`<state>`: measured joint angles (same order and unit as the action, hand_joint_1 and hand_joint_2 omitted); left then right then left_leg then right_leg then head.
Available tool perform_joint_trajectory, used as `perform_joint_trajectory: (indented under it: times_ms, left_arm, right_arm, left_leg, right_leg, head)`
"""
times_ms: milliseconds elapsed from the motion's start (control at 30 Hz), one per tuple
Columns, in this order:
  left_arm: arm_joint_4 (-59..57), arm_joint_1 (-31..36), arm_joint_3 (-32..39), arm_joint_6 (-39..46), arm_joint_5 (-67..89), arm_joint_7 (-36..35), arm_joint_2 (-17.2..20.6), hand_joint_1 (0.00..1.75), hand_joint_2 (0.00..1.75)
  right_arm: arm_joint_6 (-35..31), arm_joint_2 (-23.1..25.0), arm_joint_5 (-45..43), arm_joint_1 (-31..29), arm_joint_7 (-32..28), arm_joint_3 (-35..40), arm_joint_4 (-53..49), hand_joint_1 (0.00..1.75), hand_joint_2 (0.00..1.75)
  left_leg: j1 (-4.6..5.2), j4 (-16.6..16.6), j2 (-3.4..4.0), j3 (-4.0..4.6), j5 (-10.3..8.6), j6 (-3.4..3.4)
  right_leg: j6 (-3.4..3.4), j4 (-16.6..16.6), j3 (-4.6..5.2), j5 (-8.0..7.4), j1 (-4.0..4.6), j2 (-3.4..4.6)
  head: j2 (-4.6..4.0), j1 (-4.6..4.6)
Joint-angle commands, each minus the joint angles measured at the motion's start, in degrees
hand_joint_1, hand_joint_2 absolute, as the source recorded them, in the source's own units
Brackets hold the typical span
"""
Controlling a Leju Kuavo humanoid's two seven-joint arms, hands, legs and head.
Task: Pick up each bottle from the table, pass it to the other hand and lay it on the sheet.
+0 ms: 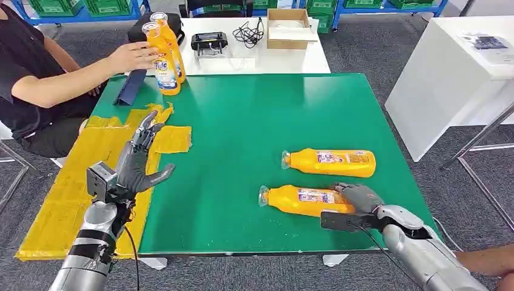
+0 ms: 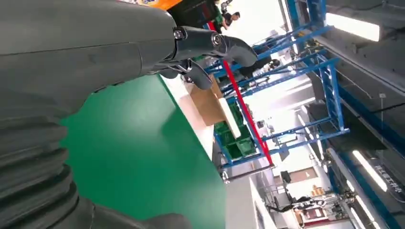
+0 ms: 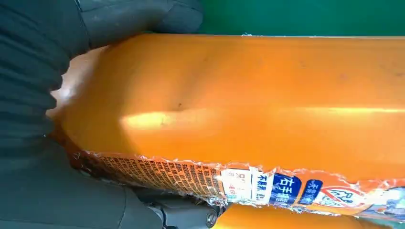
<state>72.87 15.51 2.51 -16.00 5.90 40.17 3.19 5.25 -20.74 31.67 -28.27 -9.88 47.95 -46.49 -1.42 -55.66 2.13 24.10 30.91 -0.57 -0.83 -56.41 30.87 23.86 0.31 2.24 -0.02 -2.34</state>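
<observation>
A: Nearest orange bottle (image 1: pixel 306 200) lies on its side on the green table (image 1: pixel 242 133), clear cap end toward the robot's left, and the right hand (image 1: pixel 359 197) is wrapped around its base end.

B: The right wrist view backs that up: the orange body (image 3: pixel 248 105) sits tight against the palm, thick thumb (image 3: pixel 143 19) curled over one side, torn label edge along the other. That's a grasp, though the bottle is flat on the table in the head view.

A: Just beyond it, a second orange bottle (image 1: pixel 330 162) lies on its side too, roughly parallel, near but not touching the first.

B: Over to the left hand (image 1: pixel 140 159). It's raised above the yellow sheet (image 1: pixel 66 194) at the table's left edge, fingers spread and extended, thumb out to the side, nothing in it.

A: In the left wrist view the dark fingers (image 2: pixel 215 45) reach out straight, with green surface beneath.

B: Far left corner: a person's hand (image 1: pixel 134 57) is on two upright orange bottles (image 1: pixel 163 51) standing together at the table's edge, beside a dark blue folded item (image 1: pixel 130 88).

A: Containers now. An open cardboard box (image 1: pixel 290 27) sits on the white table (image 1: pixel 254 57) behind; what's in it, hard to tell. Next to it, a black device (image 1: pixel 209 41) and a tangle of black cable (image 1: pixel 248 33).

B: Green crates (image 1: pixel 82 6) on blue shelving run along the back.
</observation>
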Motion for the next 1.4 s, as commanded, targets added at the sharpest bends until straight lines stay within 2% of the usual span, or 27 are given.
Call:
perform_joint_trajectory:
  times_ms: [33,133,167,233,267,300,333,367,400,433,467,500,600,667,700,733,767,800,900,1100,1133,1167,1200,1300,1333,1367,1400]
  left_arm:
    - [-3.8,-0.7,-0.3,-0.3,0.0,-0.2,-1.4,0.0,1.75]
    - [-3.8,-0.7,-0.3,-0.3,0.0,-0.2,-1.4,0.0,1.75]
    - [-3.8,-0.7,-0.3,-0.3,0.0,-0.2,-1.4,0.0,1.75]
    - [-3.8,-0.7,-0.3,-0.3,0.0,-0.2,-1.4,0.0,1.75]
    - [-3.8,-0.7,-0.3,-0.3,0.0,-0.2,-1.4,0.0,1.75]
    - [-3.9,-0.6,-0.1,-0.6,-0.3,-0.2,-1.4,0.0,1.75]
    - [-4.0,-0.5,0.1,-0.8,-0.5,-0.2,-1.4,0.0,1.75]
    - [-4.5,-0.4,0.4,-1.2,-0.8,-0.2,-1.4,0.0,1.75]
    - [-5.2,-0.2,1.0,-1.5,-1.2,-0.2,-1.7,0.0,1.75]
    - [-6.1,0.1,1.5,-2.4,-1.7,-0.2,-2.0,0.0,1.75]
    - [-6.7,0.2,2.0,-3.5,-2.4,-0.2,-2.4,0.0,1.75]
    - [-8.2,0.8,2.9,-3.8,-2.6,-0.4,-2.9,0.0,0.0]
    - [-8.1,0.4,3.6,-5.6,-3.8,-0.7,-3.3,0.0,0.0]
    - [-6.6,-0.9,4.1,-6.4,-4.6,-1.8,-3.7,0.0,0.0]
    - [-5.8,-1.4,4.2,-7.5,-5.5,-2.9,-4.0,0.0,0.0]
    - [-6.2,-1.8,3.8,-12.0,-9.7,-7.9,-4.0,0.0,1.75]
    - [-5.9,-2.5,2.6,-14.5,-12.3,-8.6,-4.2,0.0,1.75]
    - [-6.4,-3.1,1.9,-16.9,-15.6,-10.0,-4.3,0.0,1.75]
    - [-3.9,-5.3,-1.5,-17.7,-19.2,-11.1,-4.3,0.0,1.75]
    - [-0.8,-5.3,-4.6,-14.7,-19.0,-11.3,-4.6,0.0,1.75]
    - [-0.9,-5.1,-4.7,-14.3,-19.2,-11.4,-4.6,0.0,0.0]
    - [-1.0,-4.9,-4.6,-14.1,-19.4,-11.4,-4.6,0.0,0.0]
    - [-1.1,-5.0,-4.5,-14.1,-19.4,-11.4,-4.5,0.0,1.75]
    - [-0.9,-6.5,-3.5,-14.0,-20.6,-10.9,-5.1,0.0,1.75]
    - [-0.3,-7.5,-3.1,-14.5,-21.1,-10.7,-5.3,0.05,0.0]
    - [-0.1,-7.8,-2.9,-14.9,-21.5,-10.4,-5.4,1.75,0.0]
    - [-0.1,-8.0,-2.9,-15.0,-21.5,-10.3,-5.4,1.75,0.0]
  right_arm:
    - [0.3,3.9,-0.2,10.0,-0.2,1.3,6.8,1.75,1.75]
    - [0.3,3.9,-0.2,10.0,-0.2,1.3,6.8,1.75,1.75]
    - [0.3,3.9,-0.2,10.0,-0.2,1.3,6.8,1.75,1.75]
    - [0.3,3.9,-0.2,10.0,-0.2,1.3,6.8,1.75,1.75]
    - [0.3,3.9,-0.2,10.0,-0.2,1.3,6.8,1.75,1.75]
    - [0.3,4.1,-0.6,10.0,-0.4,0.4,6.7,1.75,1.75]
    - [0.1,4.2,-0.9,9.9,-0.6,-0.3,6.6,1.75,1.75]
    - [0.0,4.6,-1.6,9.8,-1.2,-1.4,6.5,1.75,1.75]
    - [-0.3,5.4,-2.4,9.7,-1.7,-2.9,6.5,1.75,1.75]
    - [-0.7,6.4,-3.3,9.7,-2.4,-4.7,6.5,1.75,1.75]
    - [-1.1,7.6,-4.2,9.6,-3.3,-6.5,6.7,1.75,1.75]
    - [-1.6,9.4,-5.5,9.8,-5.1,-9.7,6.7,1.75,1.75]
    - [-4.2,14.5,-10.6,11.8,-12.4,-19.8,2.5,1.75,1.75]
    - [-5.1,18.3,-13.5,13.4,-15.3,-26.5,-3.8,1.75,1.75]
    - [-4.3,20.6,-15.9,14.0,-16.7,-30.2,-8.1,1.75,1.75]
    - [-2.5,24.1,-21.7,14.9,-21.8,-35.3,-13.0,1.75,1.75]
    - [-1.7,25.9,-21.7,15.1,-19.4,-36.0,-18.2,1.75,1.75]
    - [-1.6,26.9,-21.8,15.5,-18.8,-36.0,-21.4,1.75,1.75]
    - [-1.3,29.2,-22.3,16.9,-19.5,-35.3,-27.5,1.75,1.75]
    - [-1.8,31.1,-22.3,18.0,-21.0,-32.5,-30.5,1.75,1.75]
    - [-2.0,31.2,-22.3,18.0,-21.3,-32.3,-30.5,1.75,1.75]
    - [-2.0,31.2,-22.3,17.9,-21.3,-32.1,-30.4,1.75,1.75]
    - [-2.0,31.3,-22.3,17.9,-21.3,-32.1,-30.3,1.75,1.75]
    - [-2.1,31.2,-22.4,19.3,-21.8,-31.9,-31.0,1.75,1.75]
    - [-2.1,31.0,-22.2,20.2,-21.9,-31.7,-31.7,1.75,1.75]
    - [-2.1,31.0,-22.1,20.5,-22.0,-31.7,-31.9,1.75,1.75]
    - [-2.1,30.9,-22.0,20.6,-22.1,-31.7,-31.9,1.75,1.75]
  left_leg:
    - [-0.15,-0.4,-0.4,0.95,-0.19,0.05]
    - [-0.22,-0.4,-0.86,1.53,-0.45,0.11]
    - [-0.2,-0.3,-0.6,1.11,-0.32,0.08]
    - [-0.23,-0.4,-0.68,1.26,-0.37,0.1]
    - [-0.2,-0.4,-0.47,0.92,-0.26,0.07]
    - [-0.27,-0.5,-0.62,1.28,-0.35,0.08]
    - [-0.19,-0.4,-0.5,0.99,-0.27,0.06]
    - [-0.22,-0.4,-0.63,1.28,-0.38,0.08]
    - [-0.18,-0.3,-0.43,0.9,-0.23,0.04]
    - [-0.2,-0.4,-0.58,1.3,-0.35,0.07]
    - [-0.2,-0.4,-0.46,1.07,-0.26,0.05]
    - [-0.18,-0.4,-0.35,1.01,-0.22,0.03]
    - [-0.2,-0.3,-0.41,1.25,-0.34,0.05]
    - [-0.11,-0.2,-0.2,0.78,-0.25,0.01]
    - [-0.12,-0.1,-0.31,1.14,-0.41,0.03]
    - [-0.09,0.0,-0.27,0.95,-0.31,0.0]
    - [-0.03,0.1,-0.51,1.12,-0.43,-0.01]
    - [-0.02,0.0,-0.46,0.76,-0.23,-0.04]
    - [0.01,0.0,-0.87,1.47,-0.44,-0.03]
    - [-0.03,0.0,-1.57,1.98,-0.56,-0.04]
    - [-0.03,-0.1,-1.48,2.09,-0.57,-0.11]
    - [-0.01,0.0,-1.47,2.15,-0.58,-0.13]
    - [0.03,0.0,-1.52,2.17,-0.6,-0.08]
    - [0.09,0.0,-1.57,2.2,-0.61,-0.1]
    - [0.1,0.1,-1.6,2.18,-0.63,-0.07]
    - [0.1,0.1,-1.55,2.16,-0.62,-0.07]
    - [0.1,0.1,-1.51,2.15,-0.6,-0.09]
  right_leg:
    - [-0.02,-0.1,0.69,-0.23,0.17,-0.39]
    - [-0.03,0.1,1.05,-0.41,0.25,-0.85]
    - [-0.02,0.0,0.75,-0.3,0.23,-0.59]
    - [-0.04,0.1,0.84,-0.36,0.27,-0.66]
    - [-0.03,0.0,0.64,-0.26,0.24,-0.45]
    - [-0.03,0.0,0.89,-0.38,0.3,-0.59]
    - [-0.03,0.0,0.7,-0.29,0.21,-0.45]
    - [-0.04,0.1,0.89,-0.39,0.25,-0.58]
    - [-0.02,0.0,0.63,-0.24,0.19,-0.37]
    - [-0.02,0.0,0.93,-0.37,0.22,-0.53]
    - [-0.01,0.0,0.75,-0.29,0.22,-0.4]
    - [-0.01,-0.1,0.74,-0.27,0.19,-0.29]
    - [0.0,0.0,0.93,-0.38,0.2,-0.36]
    - [0.0,-0.1,0.59,-0.19,0.09,-0.15]
    - [0.01,0.1,0.88,-0.32,0.1,-0.27]
    - [0.01,0.0,0.74,-0.21,0.07,-0.2]
    - [0.0,0.1,0.87,-0.23,0.01,-0.41]
    - [-0.01,-0.2,0.59,-0.01,-0.03,-0.34]
    - [-0.02,-0.3,1.16,0.01,-0.08,-0.71]
    - [-0.1,-0.2,1.5,0.11,-0.02,-1.46]
    - [-0.07,-0.2,1.6,0.06,-0.02,-1.4]
    - [-0.06,-0.2,1.65,0.04,-0.02,-1.35]
    - [-0.08,-0.2,1.67,0.03,-0.06,-1.42]
    - [-0.06,-0.2,1.7,0.03,-0.12,-1.47]
    - [-0.06,-0.1,1.67,0.02,-0.14,-1.49]
    - [-0.06,-0.1,1.66,0.02,-0.15,-1.45]
    - [-0.06,-0.1,1.66,0.04,-0.16,-1.4]
  head:
    - [0.0,0.0]
    - [0.0,-0.02]
    - [0.0,0.02]
    - [0.0,0.02]
    - [0.0,-0.02]
    - [0.0,0.02]
    - [0.0,0.0]
    - [0.0,0.0]
    - [0.0,0.0]
    - [0.0,0.0]
    - [0.0,0.02]
    - [0.0,0.0]
    - [0.0,0.0]
    - [0.0,0.02]
    - [0.0,0.0]
    - [0.0,-0.02]
    - [0.0,-0.02]
    - [0.0,-0.02]
    - [0.0,-0.06]
    - [0.0,0.0]
    - [0.0,0.0]
    - [0.0,-0.02]
    - [0.0,-0.04]
    - [0.0,-0.02]
    - [0.0,-0.02]
    - [0.0,-0.02]
    - [0.0,-0.04]
